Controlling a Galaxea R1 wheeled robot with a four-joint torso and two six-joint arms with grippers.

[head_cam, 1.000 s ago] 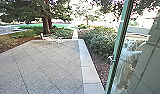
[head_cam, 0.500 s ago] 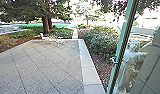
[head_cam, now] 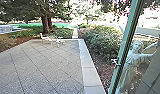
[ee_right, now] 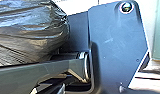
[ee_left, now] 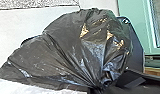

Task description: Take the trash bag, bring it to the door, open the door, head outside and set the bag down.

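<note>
Further to the right the glass door [head_cam: 126, 45] has swung since a second ago, its green edge and handle sliding across while the yard outside keeps its place. Biggest of all is the paved yard [head_cam: 46, 65] out front, rough speckled grey slabs cut by thin dark joints that run in long slanting lines. Behind it on the left a big tree [head_cam: 46, 23] spreads its dark branches over low planting, with a bright green strip of lawn [head_cam: 28, 25] beyond. Along the yard's right side runs a smooth pale stone border [head_cam: 88, 72], then brown ground and a thick green bush [head_cam: 102, 41]. Close by, the door leans into sight at the right, and in its glass there's a pale statue [head_cam: 132, 62], one arm stretched out; whether it stands behind the pane or is mirrored in it, I can't tell. Nearer the robot is the black trash bag [ee_left: 78, 50], bulging and creased, shiny in patches, with its folds drawn together into a tight neck. It's right by the robot's own dark plate and jointed bar, with pale floor behind it; what bears its weight I can't make out. For both left and right jaws, I cannot tell whether they're apart, together or clamped on anything. Smaller still, white chairs [head_cam: 46, 38] sit at the yard's far edge, and a little metal handle [head_cam: 116, 62] juts from the door's edge.
</note>
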